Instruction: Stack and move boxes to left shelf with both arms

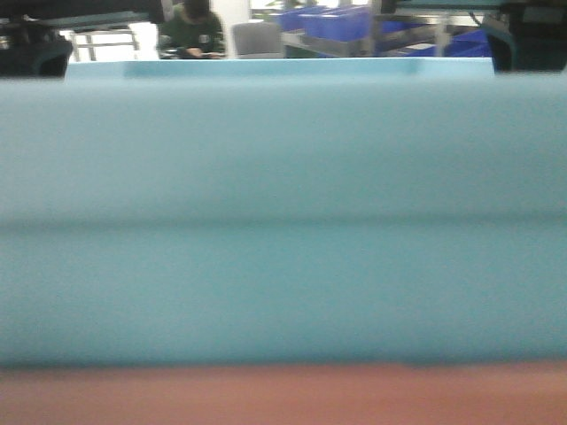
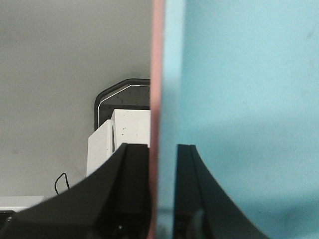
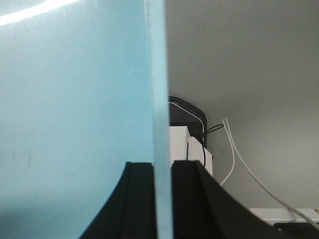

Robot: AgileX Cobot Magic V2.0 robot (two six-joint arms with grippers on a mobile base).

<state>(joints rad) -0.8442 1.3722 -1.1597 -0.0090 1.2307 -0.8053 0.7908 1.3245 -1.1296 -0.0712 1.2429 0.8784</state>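
Bins clamped both sides.
The left gripper (image 2: 160, 147) pinches pink bin (image 2: 157, 74) and blue bin (image 2: 239, 99) walls; right gripper (image 3: 162, 163) pinches blue only.

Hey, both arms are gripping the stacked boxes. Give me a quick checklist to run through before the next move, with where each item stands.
1. Boxes stacked: ok. The blue box wall lies flat against the pink box wall in the left wrist view.
2. Left pincer grip: ok. Its fingers straddle both walls.
3. Right pincer grip: ok on the blue wall; whether it also holds the pink wall, cannot tell.
4. Stack level: ok. The blue rim runs level in the front view.
5. Left shelf located: cannot tell. No view shows it.
6. Path ahead: cannot tell. The blue box fills the front view, and a person sits beyond it.
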